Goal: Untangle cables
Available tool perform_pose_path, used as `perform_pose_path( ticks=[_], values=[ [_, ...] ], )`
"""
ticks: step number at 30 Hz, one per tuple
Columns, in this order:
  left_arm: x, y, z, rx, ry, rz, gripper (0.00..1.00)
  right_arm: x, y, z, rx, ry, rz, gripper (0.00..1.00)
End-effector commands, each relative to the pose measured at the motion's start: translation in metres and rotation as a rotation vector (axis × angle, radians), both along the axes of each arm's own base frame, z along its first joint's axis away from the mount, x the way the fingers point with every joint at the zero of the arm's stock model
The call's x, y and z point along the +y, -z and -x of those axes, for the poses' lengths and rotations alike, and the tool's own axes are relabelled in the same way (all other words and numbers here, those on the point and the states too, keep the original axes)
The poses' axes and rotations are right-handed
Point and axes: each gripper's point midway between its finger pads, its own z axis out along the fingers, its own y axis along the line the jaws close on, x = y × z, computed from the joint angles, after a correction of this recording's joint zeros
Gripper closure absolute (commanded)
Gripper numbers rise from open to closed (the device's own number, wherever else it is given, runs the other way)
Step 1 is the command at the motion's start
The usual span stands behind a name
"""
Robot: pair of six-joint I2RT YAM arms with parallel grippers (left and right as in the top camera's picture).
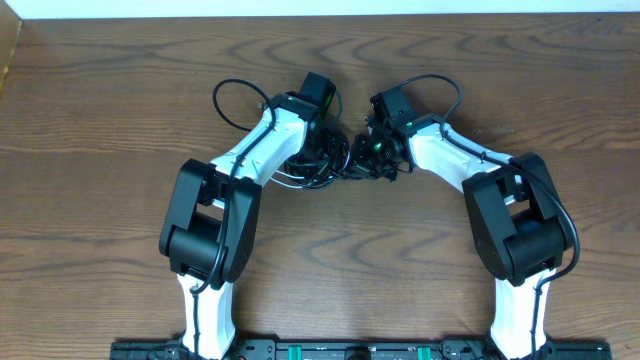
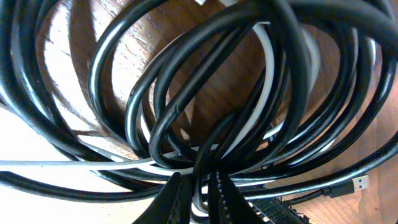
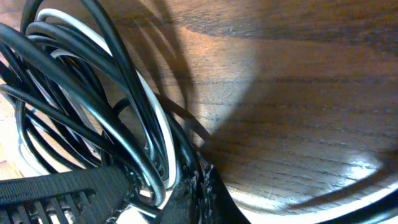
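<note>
The cables (image 1: 322, 165) lie as one tangled bundle of black loops with a white cord at the middle of the wooden table, between the two arms. My left gripper (image 1: 328, 148) is at the bundle's left side. In the left wrist view its fingers (image 2: 198, 194) are shut on a black strand of the cables (image 2: 186, 99), and the white cord (image 2: 268, 81) runs through the loops. My right gripper (image 1: 372, 150) is at the bundle's right side. Its fingers (image 3: 155, 196) are closed beside black strands and the white cord (image 3: 157, 118).
A small USB plug end (image 2: 359, 185) lies on the wood at the bundle's edge. Thicker black arm cables loop behind each wrist (image 1: 228, 100) (image 1: 440, 85). Bare wooden table (image 3: 292, 93) stretches to the right of the bundle.
</note>
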Motion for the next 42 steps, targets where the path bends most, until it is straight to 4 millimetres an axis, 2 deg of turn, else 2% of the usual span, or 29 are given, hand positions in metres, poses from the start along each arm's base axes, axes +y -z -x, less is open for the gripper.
perform_pose_path(
  ticks=[1, 17, 25, 28, 32, 37, 42],
  values=[
    [0.002, 0.010, -0.001, 0.006, -0.005, -0.024, 0.85, -0.014, 0.025, 0.011, 0.036, 0.011, 0.085, 0.98],
    [0.005, 0.012, -0.001, 0.001, -0.007, -0.042, 0.86, -0.015, 0.026, 0.011, 0.033, 0.013, 0.091, 0.98],
    [-0.003, 0.013, 0.002, -0.022, 0.022, -0.071, 0.86, -0.015, 0.026, 0.011, 0.033, 0.013, 0.091, 0.98],
    [-0.005, 0.013, 0.000, -0.031, 0.022, -0.066, 0.92, -0.015, 0.026, 0.011, 0.033, 0.013, 0.092, 0.99],
    [-0.006, 0.013, 0.001, -0.023, 0.022, -0.062, 0.92, -0.015, 0.026, 0.011, 0.033, 0.014, 0.092, 0.99],
    [-0.014, 0.010, 0.007, 0.008, 0.028, -0.001, 0.93, -0.015, 0.026, 0.011, 0.033, 0.012, 0.091, 0.99],
    [-0.025, 0.001, 0.010, 0.066, 0.020, 0.137, 0.92, -0.015, 0.026, 0.011, 0.033, 0.012, 0.092, 0.99]
  ],
)
